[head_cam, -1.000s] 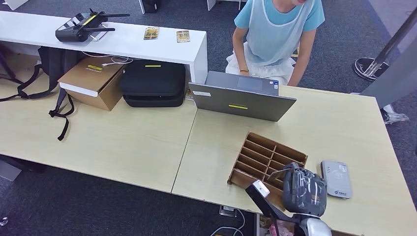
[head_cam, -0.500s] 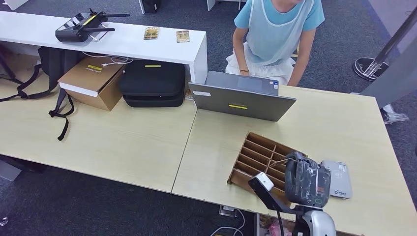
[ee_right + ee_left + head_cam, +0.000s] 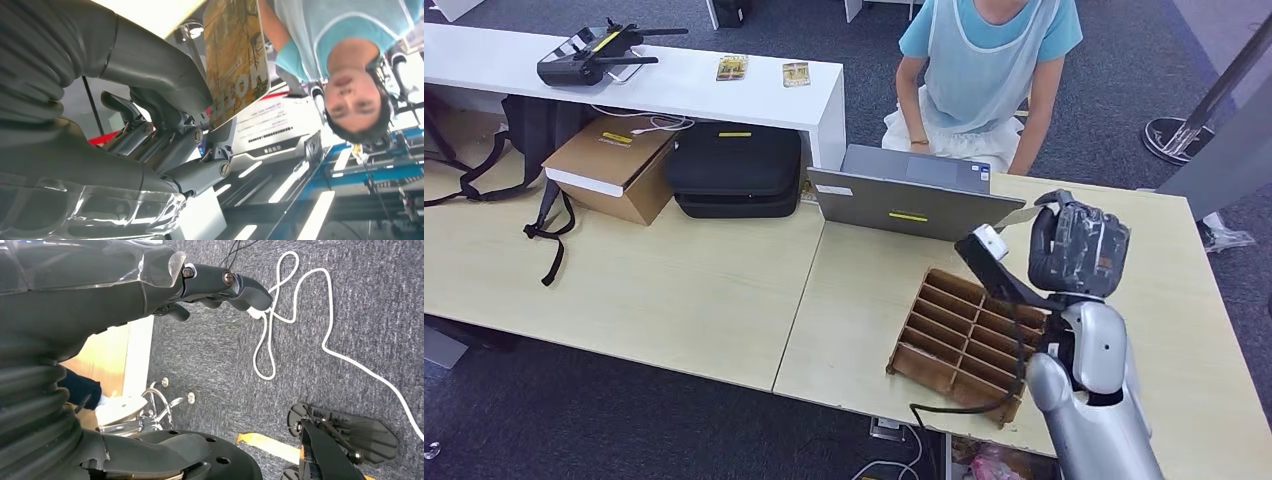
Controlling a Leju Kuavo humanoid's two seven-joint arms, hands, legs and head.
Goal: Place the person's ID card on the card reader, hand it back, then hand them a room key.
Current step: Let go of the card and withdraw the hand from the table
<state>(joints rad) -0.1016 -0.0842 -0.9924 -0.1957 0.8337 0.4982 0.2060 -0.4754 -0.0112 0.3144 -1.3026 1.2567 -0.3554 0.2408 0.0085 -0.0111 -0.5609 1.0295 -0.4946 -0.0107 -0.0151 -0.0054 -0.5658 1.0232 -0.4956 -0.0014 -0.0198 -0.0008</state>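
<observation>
One card (image 3: 237, 60), yellow-printed, is pinched in my right hand (image 3: 1076, 245), raised above the worktop (image 3: 724, 290) toward the person (image 3: 989, 70). My left hand (image 3: 150, 285) hangs unclenched, holding nothing.

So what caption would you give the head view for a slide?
The robot's right hand lifts a card toward the seated person, above the wooden card tray and beside the laptop.

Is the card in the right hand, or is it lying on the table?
In the hand. The right hand is raised above the table, and its fingers pinch the card.
</observation>
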